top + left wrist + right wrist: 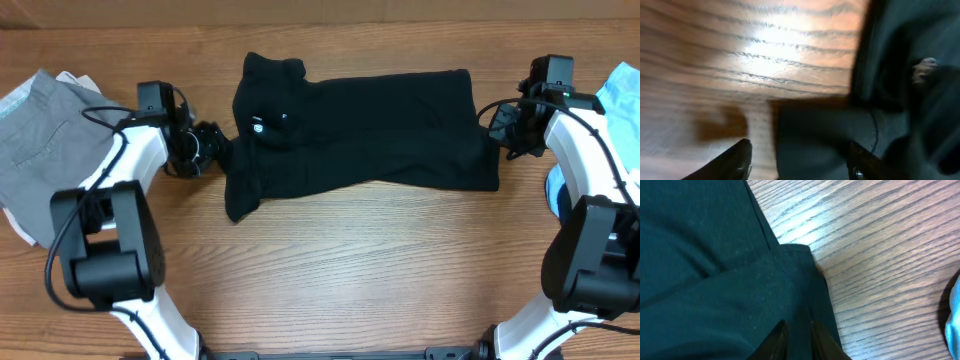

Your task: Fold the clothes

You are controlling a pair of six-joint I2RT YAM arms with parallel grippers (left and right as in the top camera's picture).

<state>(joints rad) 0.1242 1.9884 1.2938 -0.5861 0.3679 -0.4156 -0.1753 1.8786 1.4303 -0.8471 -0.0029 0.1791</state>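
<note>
The large black garment (370, 130) lies spread across the far middle of the table, with small white lettering (258, 125) near its left end. My left gripper (212, 147) sits at the garment's left edge. In the left wrist view its jaws (800, 162) are wide open, with a flap of the black fabric (810, 130) lying between them. My right gripper (497, 130) is at the garment's right edge. In the right wrist view its fingers (799, 330) are slightly apart above the black fabric (705, 270) near a corner.
A grey garment (40, 130) lies on white cloth at the far left of the table. A light blue garment (625, 95) lies at the far right edge and shows in the right wrist view (954, 320). Bare wooden tabletop (350, 270) lies in front of the black garment.
</note>
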